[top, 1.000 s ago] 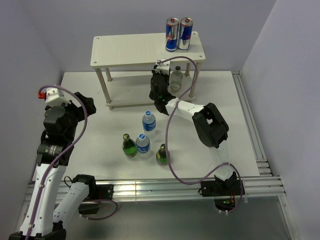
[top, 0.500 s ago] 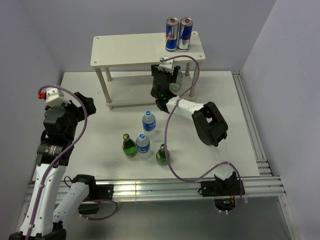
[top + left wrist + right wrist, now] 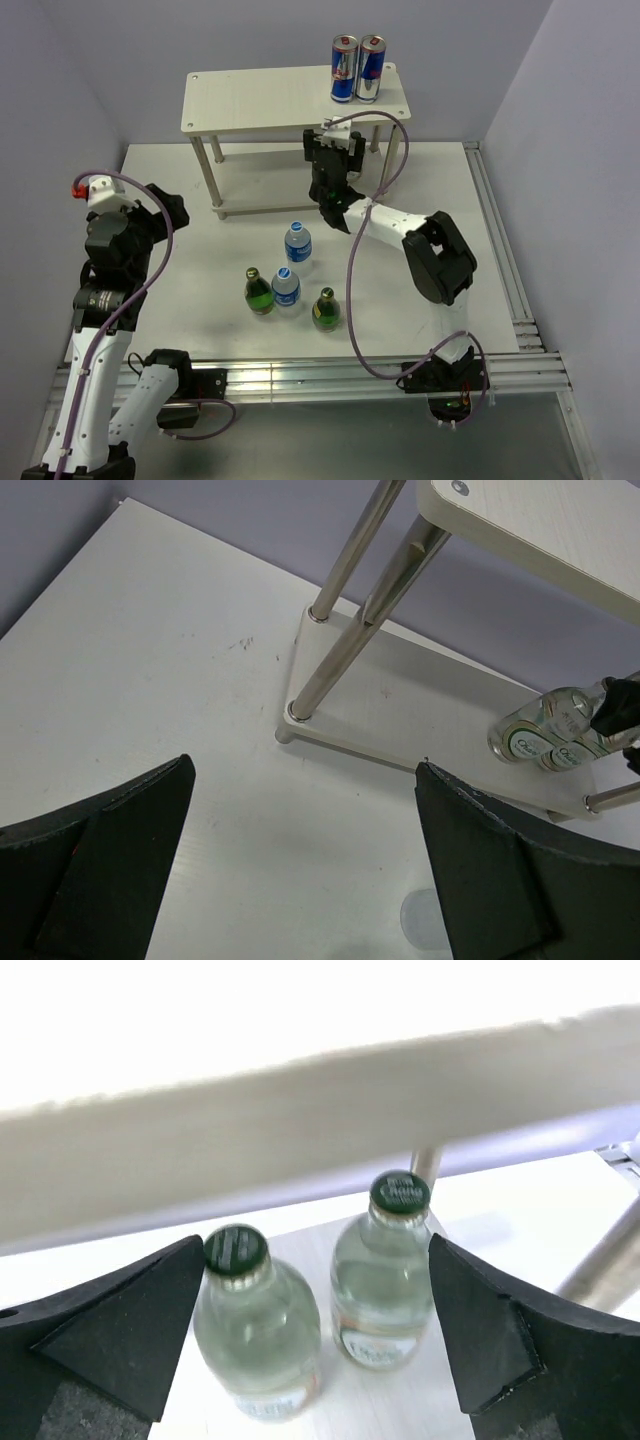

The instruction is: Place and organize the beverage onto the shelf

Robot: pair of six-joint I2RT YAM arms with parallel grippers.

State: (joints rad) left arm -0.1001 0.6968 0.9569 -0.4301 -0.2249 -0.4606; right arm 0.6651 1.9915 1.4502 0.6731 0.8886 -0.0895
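The cream-white shelf [image 3: 260, 95] stands at the back of the table. On its lower board [image 3: 420, 1410] two clear pale bottles stand upright side by side, one [image 3: 258, 1325] on the left and one [image 3: 385, 1290] on the right. My right gripper [image 3: 315, 1345] is open, its fingers flanking both bottles without touching them; from above it [image 3: 338, 152] sits at the lower tier. Two blue-label bottles [image 3: 298, 242] [image 3: 286, 287] and two green bottles [image 3: 259, 292] [image 3: 324, 310] stand on the table. My left gripper [image 3: 300, 880] hangs open and empty over the table, left of the shelf.
Two blue-and-silver cans [image 3: 357, 68] stand on the top board's right end. Thin metal legs [image 3: 345, 610] hold the rack up. White walls close the table at the back and sides, and a rail [image 3: 505, 250] runs along the right edge.
My right gripper has opened and let go of a clear bottle, which now stands on the lower board. Its arm shifted slightly right. The left arm has barely moved.
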